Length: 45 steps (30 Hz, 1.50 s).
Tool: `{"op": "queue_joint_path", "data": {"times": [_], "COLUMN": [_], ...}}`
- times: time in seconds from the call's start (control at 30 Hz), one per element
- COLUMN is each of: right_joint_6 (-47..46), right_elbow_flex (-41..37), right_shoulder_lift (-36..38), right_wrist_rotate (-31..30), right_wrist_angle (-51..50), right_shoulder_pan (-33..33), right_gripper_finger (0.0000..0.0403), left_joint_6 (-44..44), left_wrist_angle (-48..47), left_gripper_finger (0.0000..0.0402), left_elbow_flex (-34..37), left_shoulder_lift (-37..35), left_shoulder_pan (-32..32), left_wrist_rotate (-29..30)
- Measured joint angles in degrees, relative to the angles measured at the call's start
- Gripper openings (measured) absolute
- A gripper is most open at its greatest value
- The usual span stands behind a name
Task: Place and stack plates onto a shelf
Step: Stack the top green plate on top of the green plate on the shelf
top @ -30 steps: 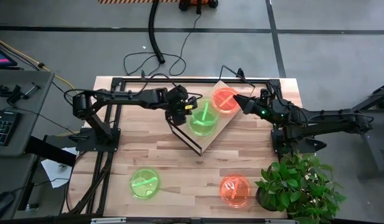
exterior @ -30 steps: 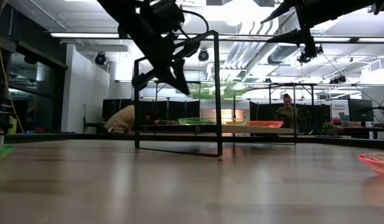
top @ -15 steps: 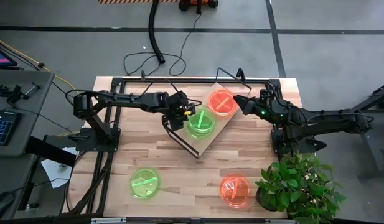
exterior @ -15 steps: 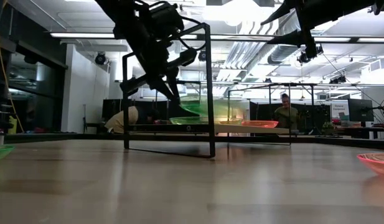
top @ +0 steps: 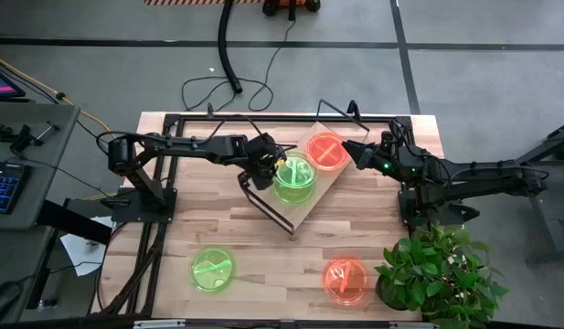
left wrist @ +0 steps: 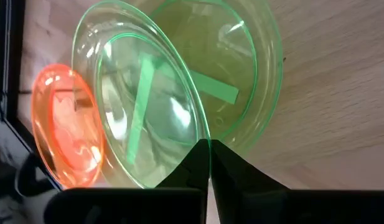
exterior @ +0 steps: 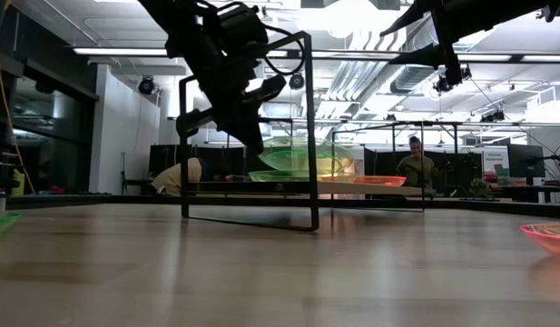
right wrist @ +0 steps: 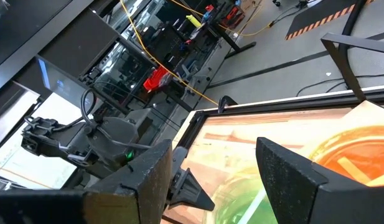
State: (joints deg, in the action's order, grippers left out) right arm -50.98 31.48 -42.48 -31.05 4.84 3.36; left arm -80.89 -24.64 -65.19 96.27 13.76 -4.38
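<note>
**Second green plate going onto the shelf stack**

My left gripper is clamped on the rim of a green plate, fingers pinched flat on its thin edge. I hold it tilted directly over another green plate that lies on the shelf, so my guess is it can nest into that one once lowered. An orange plate sits just beside them on the same board. From above, the held plate covers the resting one at the middle of the shelf, which lies skewed on the table.

My right gripper waits with its fingers spread, empty, just beside the orange plate, probably to stay clear of the stack.

Nearer the table's front edge, one green plate and one orange plate are still to be fetched, well apart from each other. A potted plant stands at the corner.

Beyond the plank table is a dim workshop with ceiling lights, monitors and two people far back.
</note>
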Motion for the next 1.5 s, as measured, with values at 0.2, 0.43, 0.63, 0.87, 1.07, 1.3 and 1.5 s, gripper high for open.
{"op": "queue_joint_path", "data": {"times": [0.2, 0.43, 0.63, 0.87, 1.07, 1.3, 1.5], "right_joint_6": [0.0, 0.0, 0.0, 0.0, 0.0, 0.0, 0.0], "right_elbow_flex": [0.01, 0.01, 0.0, 0.0, 0.0, 0.0, 0.0], "right_shoulder_lift": [0.0, 0.0, 0.0, 0.0, 0.0, 0.0, 0.0], "right_wrist_rotate": [-0.02, 0.01, 0.0, 0.0, 0.0, 0.0, 0.0], "right_wrist_angle": [-0.3, -1.95, -2.32, -2.49, -2.49, -2.49, -2.51], "right_shoulder_pan": [0.0, 0.0, 0.0, 0.0, 0.0, 0.0, -0.01], "right_gripper_finger": [0.0216, 0.0216, 0.0216, 0.0216, 0.0216, 0.0216, 0.0216], "left_joint_6": [3.94, -3.45, -9.54, -9.63, -8.33, -7.66, -6.22], "left_wrist_angle": [0.02, 0.11, 0.18, -0.86, -1.14, -1.14, -1.11], "left_gripper_finger": [0.0001, 0.0001, 0.0001, 0.0001, 0.0001, 0.0002, 0.0019], "left_elbow_flex": [0.0, 0.0, 0.0, 0.0, 0.0, 0.0, 0.0], "left_shoulder_lift": [0.0, 0.0, -0.02, -0.02, -0.02, -0.02, -0.02], "left_shoulder_pan": [-0.2, -1.9, -3.14, -4.18, -4.46, -4.44, -4.65], "left_wrist_rotate": [0.0, 0.22, 0.41, 0.35, 0.33, 0.27, 0.2]}}
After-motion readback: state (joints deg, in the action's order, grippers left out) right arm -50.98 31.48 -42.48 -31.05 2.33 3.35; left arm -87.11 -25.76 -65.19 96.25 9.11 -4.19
